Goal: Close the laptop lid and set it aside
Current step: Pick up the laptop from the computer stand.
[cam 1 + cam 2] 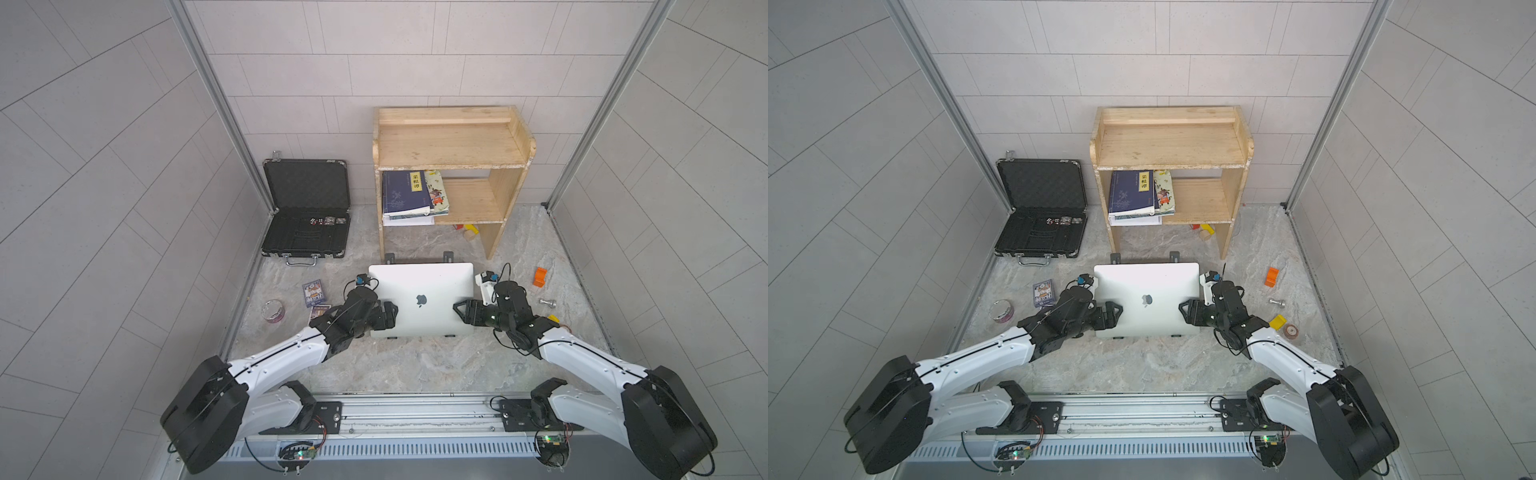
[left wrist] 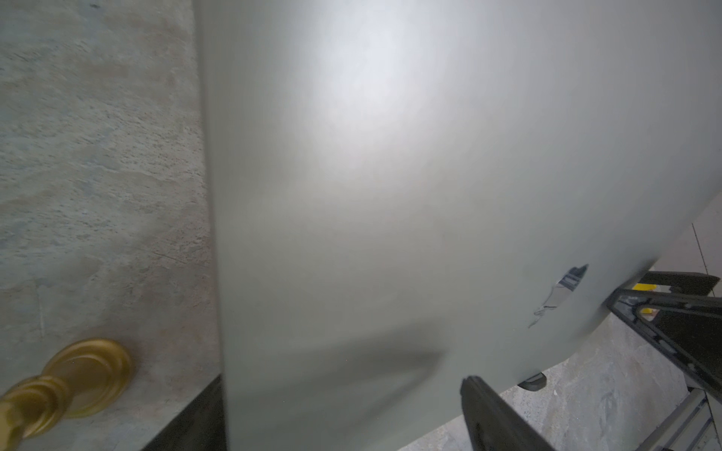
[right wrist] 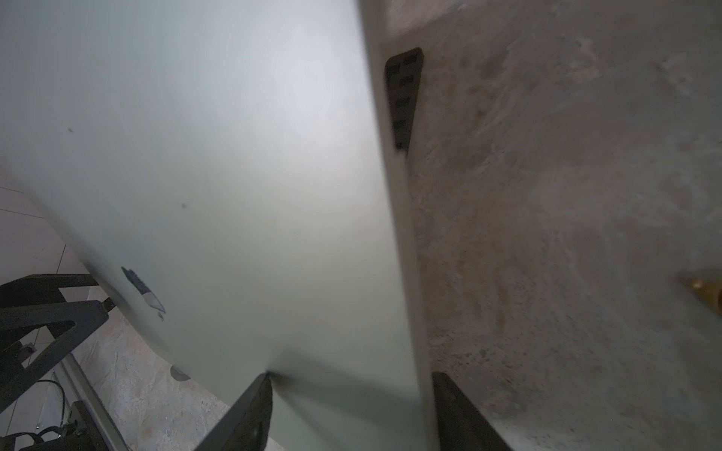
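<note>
One closed laptop [image 1: 422, 282] lies logo-up on a stand [image 1: 448, 256] at the centre of the table [image 1: 415, 365]. The left gripper [image 1: 392, 311] has jaws spread wide astride its left edge. The right gripper [image 1: 458, 309] sits astride the right edge; whether it clamps cannot be told.

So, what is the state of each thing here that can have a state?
laptop lid, closed.
briefcase, open.
left tool, open, astride the lid's left edge.
right tool, astride the lid's right edge; grip unclear.
</note>
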Controlling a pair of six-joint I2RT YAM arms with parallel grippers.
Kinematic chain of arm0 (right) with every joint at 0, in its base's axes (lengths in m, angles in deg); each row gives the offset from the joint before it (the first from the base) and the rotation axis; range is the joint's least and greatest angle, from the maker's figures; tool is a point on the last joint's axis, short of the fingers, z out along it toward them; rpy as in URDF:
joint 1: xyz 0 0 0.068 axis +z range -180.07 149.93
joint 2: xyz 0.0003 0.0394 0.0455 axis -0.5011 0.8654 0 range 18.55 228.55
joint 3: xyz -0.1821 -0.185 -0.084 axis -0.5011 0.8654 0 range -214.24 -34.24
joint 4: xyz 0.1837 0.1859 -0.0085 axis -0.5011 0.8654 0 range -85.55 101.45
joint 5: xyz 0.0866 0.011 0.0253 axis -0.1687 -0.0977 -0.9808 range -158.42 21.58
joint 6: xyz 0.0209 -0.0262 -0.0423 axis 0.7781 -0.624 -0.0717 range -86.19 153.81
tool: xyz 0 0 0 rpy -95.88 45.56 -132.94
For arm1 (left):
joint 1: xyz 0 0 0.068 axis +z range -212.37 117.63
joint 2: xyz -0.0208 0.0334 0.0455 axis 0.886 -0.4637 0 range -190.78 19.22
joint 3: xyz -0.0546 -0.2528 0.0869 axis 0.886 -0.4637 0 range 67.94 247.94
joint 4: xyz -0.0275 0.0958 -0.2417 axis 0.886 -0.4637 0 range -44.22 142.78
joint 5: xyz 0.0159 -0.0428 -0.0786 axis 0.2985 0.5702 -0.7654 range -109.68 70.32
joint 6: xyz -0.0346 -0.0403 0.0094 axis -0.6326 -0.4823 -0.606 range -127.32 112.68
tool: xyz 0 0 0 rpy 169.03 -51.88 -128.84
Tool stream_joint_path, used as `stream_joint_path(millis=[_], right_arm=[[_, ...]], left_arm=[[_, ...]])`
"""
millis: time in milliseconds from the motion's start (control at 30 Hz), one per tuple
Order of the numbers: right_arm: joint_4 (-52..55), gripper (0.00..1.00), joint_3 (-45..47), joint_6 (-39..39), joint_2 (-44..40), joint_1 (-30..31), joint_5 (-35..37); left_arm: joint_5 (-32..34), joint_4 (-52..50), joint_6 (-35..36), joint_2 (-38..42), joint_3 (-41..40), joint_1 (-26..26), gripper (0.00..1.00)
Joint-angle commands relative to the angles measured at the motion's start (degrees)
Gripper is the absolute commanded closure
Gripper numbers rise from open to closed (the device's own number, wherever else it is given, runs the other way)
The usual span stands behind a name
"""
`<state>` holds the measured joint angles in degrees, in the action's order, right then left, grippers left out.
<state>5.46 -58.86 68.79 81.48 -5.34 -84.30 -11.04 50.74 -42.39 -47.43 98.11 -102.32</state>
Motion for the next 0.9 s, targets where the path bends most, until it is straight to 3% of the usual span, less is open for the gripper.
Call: stream_joint_path(millis=[0, 367, 867], right_arm=[[-4.4, 0.34, -3.2, 0.1, -0.1, 1.0, -4.3], [-4.6, 0.33, -4.6, -0.2, 1.0, 1.1, -4.7], [-1.5, 0.37, -5.0, 0.7, -5.2, 1.2, -6.6]], left_arm=[[-5.7, 7.1, 1.1, 0.3, 4.8, -2.2, 0.12], [-4.9, 7.1, 1.6, -1.2, 6.1, -2.2, 0.12], [-5.0, 4.6, 1.4, 2.8, 7.3, -2.7, 0.12]])
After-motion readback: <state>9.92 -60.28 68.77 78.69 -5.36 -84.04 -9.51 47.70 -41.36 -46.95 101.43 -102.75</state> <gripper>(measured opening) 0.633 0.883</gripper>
